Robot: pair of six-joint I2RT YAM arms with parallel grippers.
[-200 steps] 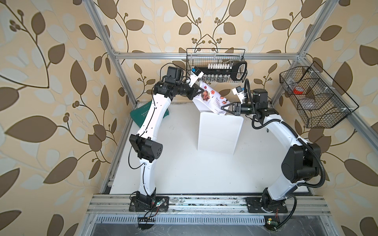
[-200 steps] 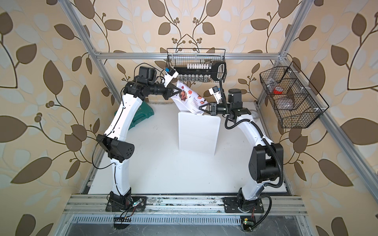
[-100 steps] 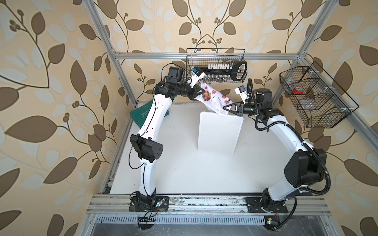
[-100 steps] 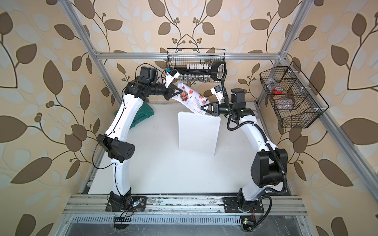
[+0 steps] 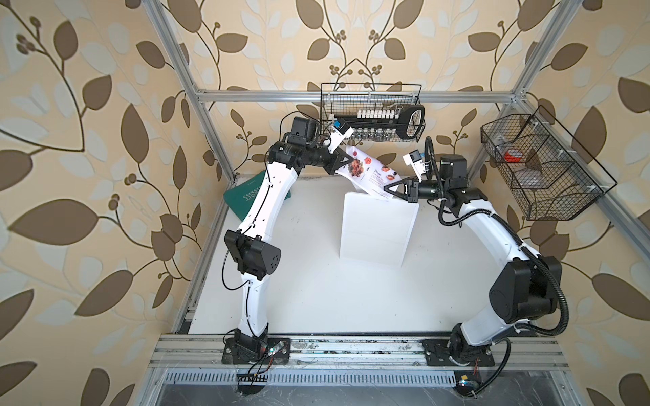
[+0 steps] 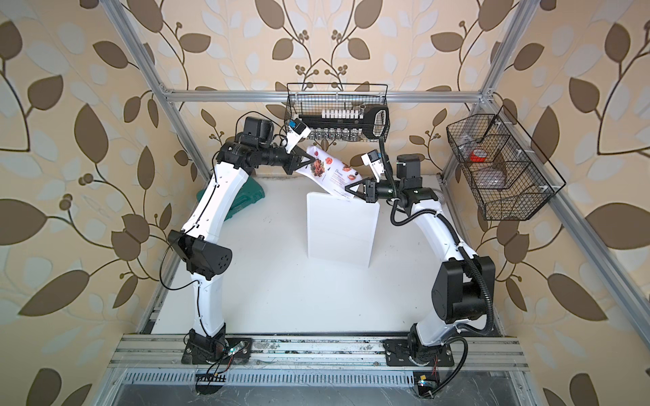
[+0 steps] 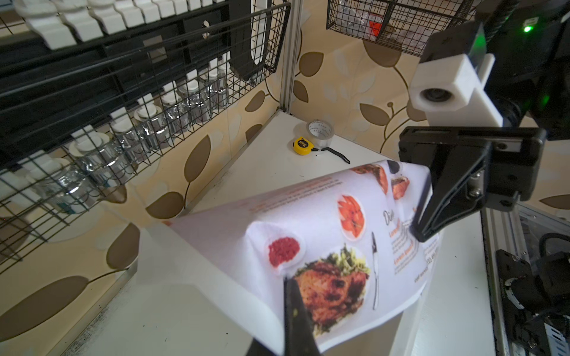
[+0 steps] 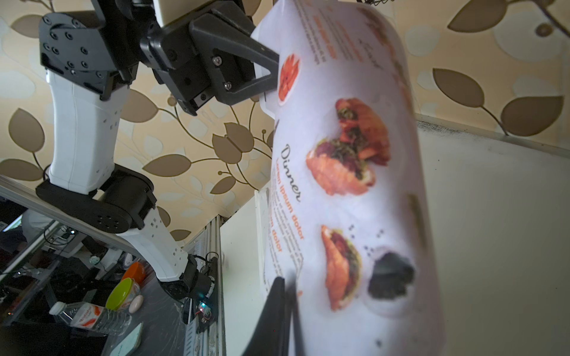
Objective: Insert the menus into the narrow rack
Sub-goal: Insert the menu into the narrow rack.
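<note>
Thin white paper menu sheet with food photos (image 5: pixel 367 172) is off the table, held in the air between both arms and bowed along its length. It is tilted, high end toward the left arm.
Left gripper (image 5: pixel 349 160) is clamped on the sheet's upper edge; its finger (image 7: pixel 294 308) lies over the chicken photo.
Right gripper (image 5: pixel 387 188) is at the lower end by the "Dinner" heading. The sheet runs past its dark finger (image 8: pixel 276 308), but I can't tell if it pinches or is loose.
Tall flat white sign-holder rack (image 5: pixel 378 228) stands on the white table (image 5: pixel 316 288), directly under the sheet. The sheet's low corner overlaps the rack's top edge in both top views. Can't tell if it has entered the slot.
Containers:
- Black wire basket on the back rail (image 5: pixel 369 85) holds a long black tool tray with a row of white caps and a row of small silver jars with white lids.
- Black wire basket with compartments on the right rail (image 5: pixel 562 207) has a red-and-white item in the far compartment and something clear in the middle one.

Green plastic case (image 5: pixel 241 198) lies on the table partly under the left arm.
Yellow tape measure (image 7: pixel 302 145) and a tape roll (image 7: pixel 320 132) sit touching in the table corner.
</note>
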